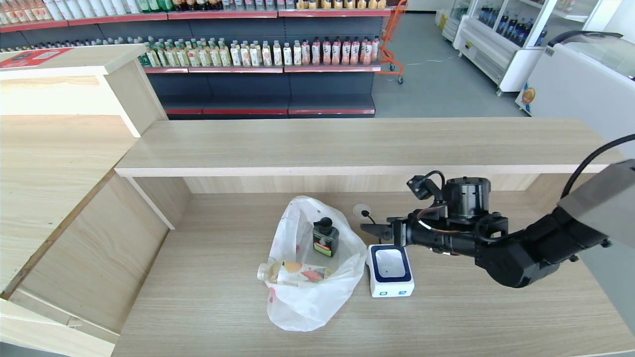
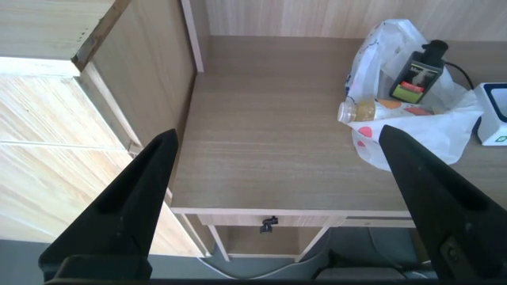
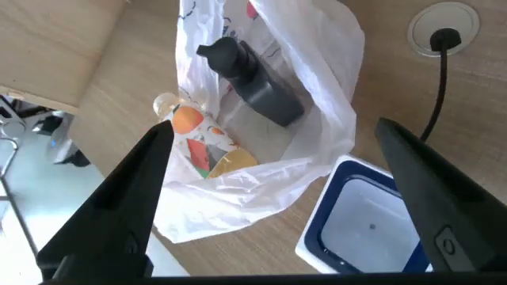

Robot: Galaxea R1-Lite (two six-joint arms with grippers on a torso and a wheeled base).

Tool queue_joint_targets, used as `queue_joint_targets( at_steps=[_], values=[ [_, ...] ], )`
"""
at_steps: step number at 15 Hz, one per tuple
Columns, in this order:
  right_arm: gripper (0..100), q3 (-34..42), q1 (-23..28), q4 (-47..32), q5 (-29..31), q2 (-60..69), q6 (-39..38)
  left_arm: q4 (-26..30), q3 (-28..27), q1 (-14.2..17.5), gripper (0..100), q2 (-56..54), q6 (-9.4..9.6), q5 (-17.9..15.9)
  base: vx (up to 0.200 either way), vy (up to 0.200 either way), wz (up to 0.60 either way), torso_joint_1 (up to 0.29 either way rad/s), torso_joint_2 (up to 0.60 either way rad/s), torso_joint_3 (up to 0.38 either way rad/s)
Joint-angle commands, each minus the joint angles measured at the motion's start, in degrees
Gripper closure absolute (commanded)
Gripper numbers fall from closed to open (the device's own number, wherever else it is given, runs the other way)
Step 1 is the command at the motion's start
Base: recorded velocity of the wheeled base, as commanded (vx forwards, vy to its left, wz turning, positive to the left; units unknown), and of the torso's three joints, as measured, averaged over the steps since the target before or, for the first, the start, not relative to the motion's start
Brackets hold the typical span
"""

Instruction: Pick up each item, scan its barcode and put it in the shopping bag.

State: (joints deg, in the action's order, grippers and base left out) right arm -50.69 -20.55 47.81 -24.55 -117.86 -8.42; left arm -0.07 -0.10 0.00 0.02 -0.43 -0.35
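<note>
A white plastic shopping bag (image 1: 310,297) lies open on the lower counter. Inside it rest a dark pump bottle (image 1: 325,238) with a black cap and a clear drink bottle (image 1: 292,272) with a fruit label, lying on its side. A white barcode scanner (image 1: 390,270) with a blue-framed window sits just right of the bag. My right gripper (image 1: 374,230) hovers open and empty above the scanner's far edge, beside the bag. In the right wrist view the pump bottle (image 3: 257,83), the drink bottle (image 3: 202,142) and the scanner (image 3: 364,229) lie below. My left gripper (image 2: 277,206) is open, off the counter's left front.
A raised wooden ledge (image 1: 347,144) runs behind the lower counter. A cable grommet (image 1: 363,210) with a black cord sits behind the scanner. A side counter (image 1: 44,163) stands at the left. Shelves of bottles (image 1: 258,52) and freezers (image 1: 570,69) fill the shop behind.
</note>
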Motion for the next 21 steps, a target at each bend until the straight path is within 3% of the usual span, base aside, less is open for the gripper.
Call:
queue_joint_targets(
  at_steps=[1, 4, 7, 11, 12, 13, 14, 15, 18, 21],
  values=[
    [0, 5.6, -0.1, -10.2, 0.0, 17.8, -6.9, 0.0, 0.0, 0.0, 0, 0.0, -0.01, 0.0, 0.0, 0.0, 0.0, 0.0, 0.0, 0.0],
    [0, 17.3, 3.9, -20.0, 4.6, 42.1, -6.3, 0.0, 0.0, 0.0, 0, 0.0, -0.01, 0.0, 0.0, 0.0, 0.0, 0.0, 0.0, 0.0],
    [0, 29.1, 12.3, -29.6, 11.9, 62.9, 4.0, 0.0, 0.0, 0.0, 0, 0.0, -0.01, 0.0, 0.0, 0.0, 0.0, 0.0, 0.0, 0.0],
    [0, 49.5, 16.0, -31.4, 24.3, 93.1, 9.6, 0.0, 0.0, 0.0, 0, 0.0, -0.01, 0.0, 0.0, 0.0, 0.0, 0.0, 0.0, 0.0],
    [0, 50.7, 17.6, -33.5, 25.6, 98.6, 10.4, 0.0, 0.0, 0.0, 0, 0.0, -0.01, 0.0, 0.0, 0.0, 0.0, 0.0, 0.0, 0.0],
    [0, 50.7, 19.5, -43.3, 28.3, 107.8, 10.5, 0.0, 0.0, 0.0, 0, 0.0, -0.01, 0.0, 0.0, 0.0, 0.0, 0.0, 0.0, 0.0],
    [0, 50.2, 18.5, -46.8, 31.5, 112.3, 9.7, 0.0, 0.0, 0.0, 0, 0.0, -0.01, 0.0, 0.0, 0.0, 0.0, 0.0, 0.0, 0.0],
    [0, 50.7, 16.9, -45.4, 32.5, 113.2, 9.7, 0.0, 0.0, 0.0, 0, 0.0, -0.01, 0.0, 0.0, 0.0, 0.0, 0.0, 0.0, 0.0],
    [0, 50.7, 20.9, -44.0, 31.5, 117.9, 8.6, 0.0, 0.0, 0.0, 0, 0.0, -0.01, 0.0, 0.0, 0.0, 0.0, 0.0, 0.0, 0.0],
    [0, 50.7, 20.8, -43.7, 30.3, 117.9, 10.7, 0.0, 0.0, 0.0, 0, 0.0, -0.01, 0.0, 0.0, 0.0, 0.0, 0.0, 0.0, 0.0]
  ],
)
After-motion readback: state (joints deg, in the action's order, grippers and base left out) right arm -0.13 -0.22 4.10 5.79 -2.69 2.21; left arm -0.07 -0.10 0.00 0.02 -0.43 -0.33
